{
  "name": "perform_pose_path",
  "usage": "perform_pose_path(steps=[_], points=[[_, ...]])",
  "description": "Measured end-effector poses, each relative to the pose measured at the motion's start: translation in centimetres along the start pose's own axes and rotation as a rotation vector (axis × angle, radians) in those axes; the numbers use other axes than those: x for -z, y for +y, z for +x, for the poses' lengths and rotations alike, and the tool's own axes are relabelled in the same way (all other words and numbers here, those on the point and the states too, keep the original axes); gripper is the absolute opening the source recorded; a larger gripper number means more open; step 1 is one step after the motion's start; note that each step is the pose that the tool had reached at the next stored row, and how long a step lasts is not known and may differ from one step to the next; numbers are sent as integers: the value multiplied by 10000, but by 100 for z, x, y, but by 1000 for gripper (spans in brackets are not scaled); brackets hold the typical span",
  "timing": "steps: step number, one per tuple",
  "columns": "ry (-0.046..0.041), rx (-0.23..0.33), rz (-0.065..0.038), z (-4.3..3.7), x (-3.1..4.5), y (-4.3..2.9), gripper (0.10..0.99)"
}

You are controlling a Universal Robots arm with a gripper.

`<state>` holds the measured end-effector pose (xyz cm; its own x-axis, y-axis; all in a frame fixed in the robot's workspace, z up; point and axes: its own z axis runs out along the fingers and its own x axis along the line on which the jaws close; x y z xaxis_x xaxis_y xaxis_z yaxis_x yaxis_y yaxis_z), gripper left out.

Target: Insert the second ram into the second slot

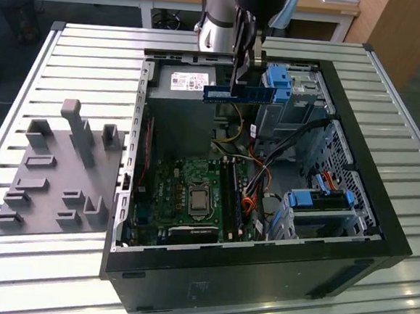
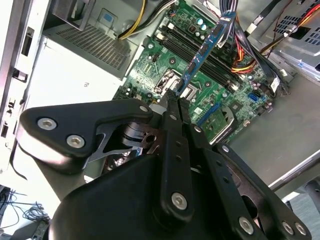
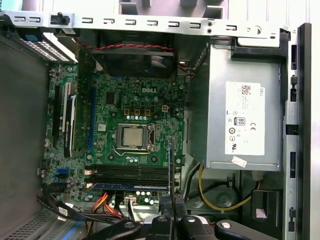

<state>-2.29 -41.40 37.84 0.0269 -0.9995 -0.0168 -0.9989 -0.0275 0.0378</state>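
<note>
Grey fixture [image 1: 56, 167] sits unused at the exterior view's left. Gripper [image 1: 241, 85] is clamped on the second ram [image 1: 262, 93], high over the case [image 1: 133, 158], well above the memory slots [image 1: 230, 195] and crosswise to them. To do it well, likely: turn it parallel to the slot, match the notch, press evenly.

- The exterior view is looking down at an angle on the case [image 1: 259, 277] from well back, taking in the whole open case and the table [image 1: 95, 46] around it.
- The first wrist view is looking straight down into the case, close above the motherboard [image 3: 150, 100].
- The second wrist view is looking slantwise along the gripper [image 2: 176, 97] and ram [image 2: 205, 52] toward the motherboard, likewise close.
- All three are sharing the motherboard.
</note>
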Motion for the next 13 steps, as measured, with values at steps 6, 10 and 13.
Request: perform_pose_path(steps=[6, 10, 13], points=[[-1, 0, 0, 49, 0, 1, 129], [0, 0, 0, 96, -1, 3, 129], [-2, 0, 2, 134, -1, 4, 129]])
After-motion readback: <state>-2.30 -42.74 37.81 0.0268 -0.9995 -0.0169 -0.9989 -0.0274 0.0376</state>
